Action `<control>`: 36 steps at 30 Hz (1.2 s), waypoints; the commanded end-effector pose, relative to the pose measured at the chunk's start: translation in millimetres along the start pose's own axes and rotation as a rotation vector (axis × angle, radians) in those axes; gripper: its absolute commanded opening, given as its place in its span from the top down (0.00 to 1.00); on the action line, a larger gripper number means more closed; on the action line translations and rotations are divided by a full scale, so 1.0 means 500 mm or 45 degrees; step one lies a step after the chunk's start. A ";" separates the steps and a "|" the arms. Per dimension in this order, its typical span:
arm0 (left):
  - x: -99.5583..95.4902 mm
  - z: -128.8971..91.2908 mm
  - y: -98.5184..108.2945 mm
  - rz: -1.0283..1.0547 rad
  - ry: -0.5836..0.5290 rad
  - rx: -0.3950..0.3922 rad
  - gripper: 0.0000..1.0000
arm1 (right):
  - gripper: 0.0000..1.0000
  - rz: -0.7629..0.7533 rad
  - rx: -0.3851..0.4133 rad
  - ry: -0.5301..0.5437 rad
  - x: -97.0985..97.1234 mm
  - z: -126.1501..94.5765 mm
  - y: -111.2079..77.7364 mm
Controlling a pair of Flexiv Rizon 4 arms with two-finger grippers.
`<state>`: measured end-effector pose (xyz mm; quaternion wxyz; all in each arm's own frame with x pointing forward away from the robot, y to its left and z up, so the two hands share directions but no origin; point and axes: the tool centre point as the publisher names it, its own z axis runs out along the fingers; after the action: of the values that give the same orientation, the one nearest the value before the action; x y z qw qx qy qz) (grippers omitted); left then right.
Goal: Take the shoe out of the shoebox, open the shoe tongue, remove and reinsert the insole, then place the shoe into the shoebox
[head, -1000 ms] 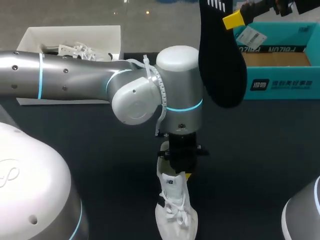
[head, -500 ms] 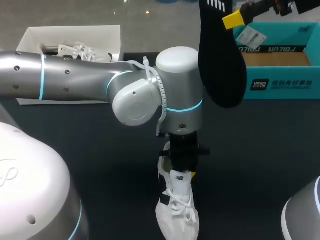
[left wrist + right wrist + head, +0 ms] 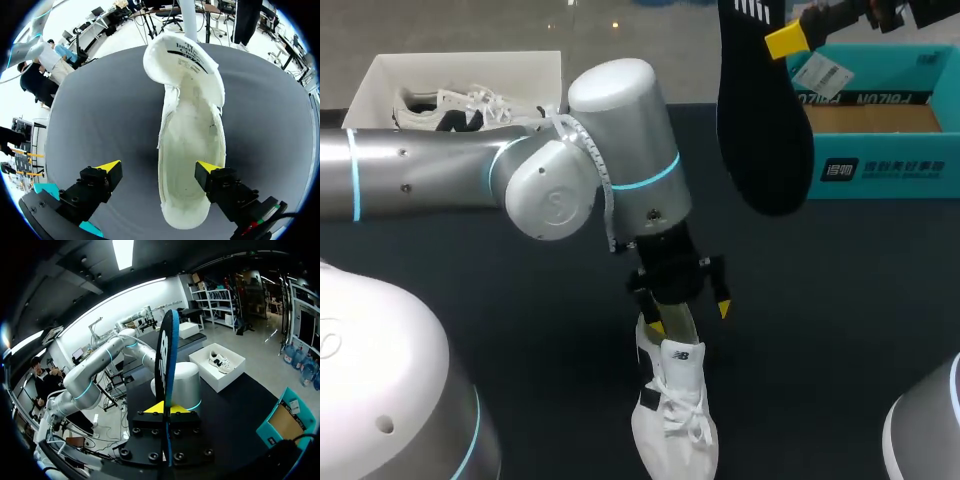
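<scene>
A white shoe (image 3: 672,415) lies on the dark table near its front edge, toe toward me. In the left wrist view the shoe (image 3: 192,130) has its tongue (image 3: 181,56) folded up and its inside bare. My left gripper (image 3: 689,317) hangs just above the heel, open, and one finger is over the shoe's opening, the other off to its side, gripping nothing. High at the back right, my right gripper (image 3: 790,40) is shut on the black insole (image 3: 760,120), which hangs toe down. Seen from the right wrist, the insole (image 3: 166,350) stands edge-on between the shut tips (image 3: 165,408).
A teal shoebox (image 3: 885,165) stands open at the back right; it also shows as the teal box (image 3: 285,422) in the right wrist view. A white box (image 3: 380,85) at the back left holds another shoe (image 3: 445,105). My left arm's big elbow (image 3: 610,150) looms over the table's middle.
My left gripper has opened and let go of the shoe's heel. The left arm's wrist has swung back and to the left. The right arm and insole have not moved.
</scene>
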<state>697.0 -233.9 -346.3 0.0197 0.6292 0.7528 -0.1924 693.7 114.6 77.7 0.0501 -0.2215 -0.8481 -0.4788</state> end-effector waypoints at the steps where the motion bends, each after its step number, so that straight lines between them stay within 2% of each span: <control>1: 0.045 -0.075 0.002 -0.141 -0.359 0.062 0.00 | 1.00 0.001 0.006 0.002 -0.003 0.002 0.004; 6: 0.075 -0.137 0.011 -0.414 -0.723 0.200 0.00 | 1.00 0.001 0.006 0.002 -0.003 0.002 0.004; 8: 0.088 -0.153 0.007 -0.478 -0.850 0.224 0.00 | 1.00 0.001 0.006 0.002 -0.003 0.002 0.004; 9: 0.091 -0.161 0.005 -0.518 -0.897 0.258 0.00 | 1.00 0.001 0.006 0.002 -0.003 0.002 0.004; 11: 0.098 -0.170 -0.001 -0.597 -1.003 0.264 0.00 | 1.00 0.001 0.006 0.002 -0.003 0.002 0.004; 12: 0.102 -0.174 -0.003 -0.609 -1.016 0.320 0.00 | 1.00 0.001 0.006 0.002 -0.003 0.002 0.004; 13: 0.104 -0.177 -0.003 -0.628 -1.066 0.313 0.00 | 1.00 0.001 0.006 0.002 -0.003 0.002 0.004; 15: 0.109 -0.181 -0.010 -0.660 -1.099 0.344 0.00 | 1.00 0.001 0.006 0.002 -0.003 0.002 0.004; 16: 0.110 -0.183 -0.013 -0.681 -1.116 0.326 0.00 | 1.00 0.001 0.006 0.002 -0.003 0.002 0.004; 33: 0.110 -0.183 -0.013 -0.681 -1.116 0.326 0.00 | 1.00 0.001 0.006 0.002 -0.003 0.002 0.004; 34: 0.106 -0.193 -0.018 -0.592 -1.194 0.320 0.00 | 1.00 0.001 0.006 0.002 -0.003 0.002 0.004; 35: 0.105 -0.205 -0.025 -0.483 -1.249 0.396 0.00 | 1.00 0.001 0.006 0.002 -0.003 0.002 0.004; 36: 0.104 -0.209 -0.026 -0.489 -1.268 0.372 0.00 | 1.00 0.001 0.006 0.002 -0.003 0.002 0.004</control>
<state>700.5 -160.2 -263.7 0.1466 0.3347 0.7784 -0.5105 693.7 114.6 77.5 0.0502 -0.2213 -0.8480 -0.4789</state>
